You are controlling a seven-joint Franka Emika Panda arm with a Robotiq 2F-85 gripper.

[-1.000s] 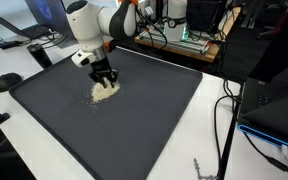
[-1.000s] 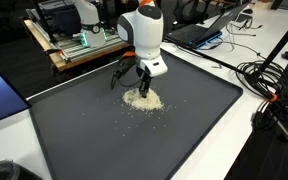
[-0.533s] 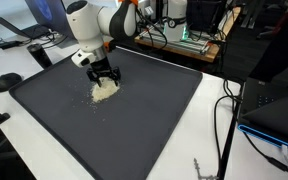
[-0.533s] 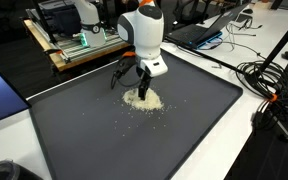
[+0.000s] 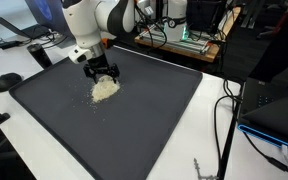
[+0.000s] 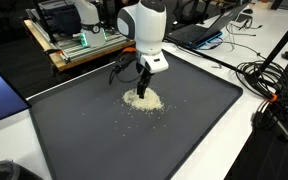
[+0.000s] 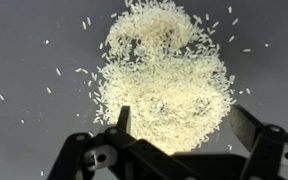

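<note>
Claw (image 5: 103,73) hangs just above the rice pile (image 5: 105,89), jaws spread wide & gripping nothing (wrist view: the 2 fingers (image 7: 123,120) stand apart w/ only rice showing between them). Pile lies on the dark mat (image 5: 134,130), near the middle in both exterior views. Stray grains (image 6: 124,122) lie scattered nr it. White table (image 5: 212,115) borders the mat.

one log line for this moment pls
tool: open, empty | position: over rice pile | rice pile: heaped on dark mat | stray grains: scattered around the pile
</note>
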